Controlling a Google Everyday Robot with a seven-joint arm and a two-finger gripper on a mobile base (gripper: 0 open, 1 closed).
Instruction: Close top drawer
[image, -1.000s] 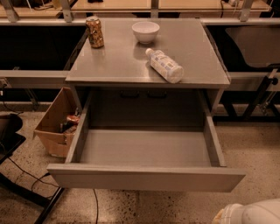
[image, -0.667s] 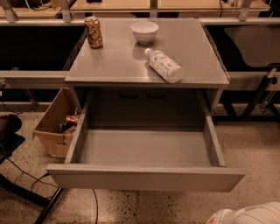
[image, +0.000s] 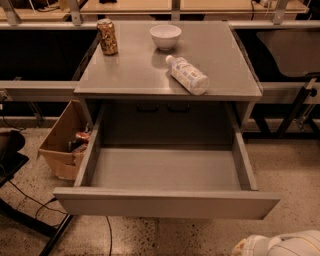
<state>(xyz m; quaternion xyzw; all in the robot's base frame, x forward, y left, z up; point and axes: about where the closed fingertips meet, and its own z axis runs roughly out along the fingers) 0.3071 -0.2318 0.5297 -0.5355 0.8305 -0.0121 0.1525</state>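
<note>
step: approach, push not begun | top drawer (image: 165, 202) pulled fully out, its front up-left of gripper (image: 278, 246), apart | gripper low near floor, open or closed: cannot tell | next: meet drawer front, push straight in under bench (image: 130, 75)

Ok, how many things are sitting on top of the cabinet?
3: a can back left, a bowl back middle, a bottle lying right of centre. The drawer is open; the pincer is bottom right.
</note>
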